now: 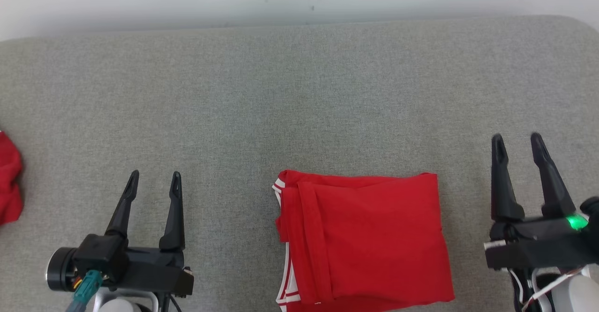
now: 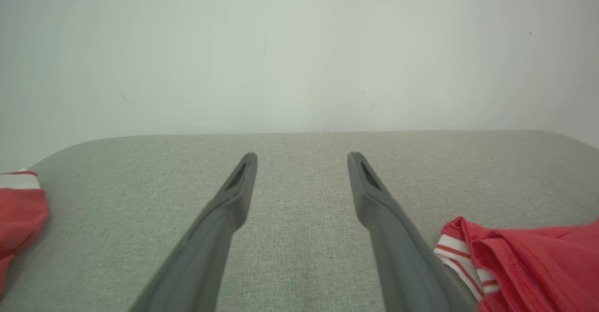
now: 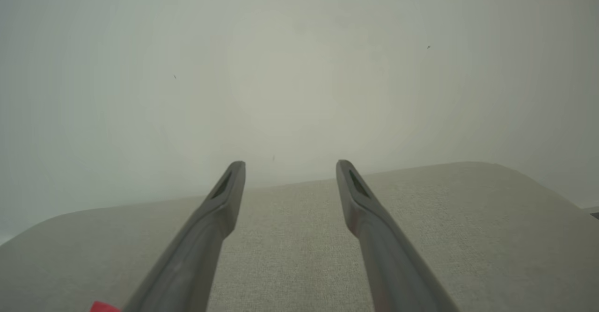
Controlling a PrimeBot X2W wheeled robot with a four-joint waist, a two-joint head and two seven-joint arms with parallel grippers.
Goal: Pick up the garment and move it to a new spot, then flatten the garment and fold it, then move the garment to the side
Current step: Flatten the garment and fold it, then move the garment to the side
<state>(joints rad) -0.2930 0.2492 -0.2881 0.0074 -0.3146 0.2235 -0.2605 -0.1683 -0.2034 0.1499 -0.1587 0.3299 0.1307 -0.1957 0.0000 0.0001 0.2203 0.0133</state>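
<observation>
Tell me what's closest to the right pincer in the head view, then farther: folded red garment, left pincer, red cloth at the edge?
1. The folded red garment, in the middle, just left of the right pincer.
2. The left pincer, lower left, past the garment.
3. The red cloth, far left edge.

The folded red cloth garment has white-striped trim. The woven fabric surface is mottled pale grey. A second crumpled cloth is red with a white band. The left gripper and right gripper are black, the right bearing a green light.
</observation>
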